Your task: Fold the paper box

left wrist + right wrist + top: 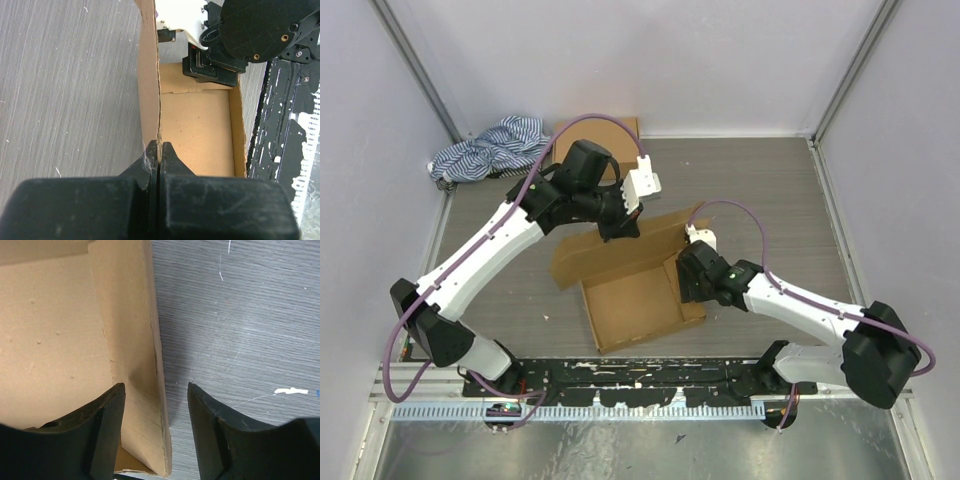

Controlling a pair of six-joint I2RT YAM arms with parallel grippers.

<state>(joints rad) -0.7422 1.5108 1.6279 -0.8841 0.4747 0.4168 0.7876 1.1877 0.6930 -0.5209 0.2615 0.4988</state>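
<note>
Count: I see one striped cloth (pixel 485 147), one flat cardboard (pixel 625 128), one paper box (pixel 635 300).
Left fingers (pixel 170 162): together, pinching the box's raised far wall.
Box: mid-worktop (pixel 760 190), brown, half-folded, top open.
Right fingers (pixel 107 415): apart, straddling its right wall; bare worktop beyond.

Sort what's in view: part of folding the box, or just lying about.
Job: box, its wall pinched in the shut left gripper; open right gripper straddling another wall.
Lying about: striped cloth; flat cardboard beside it.
</note>
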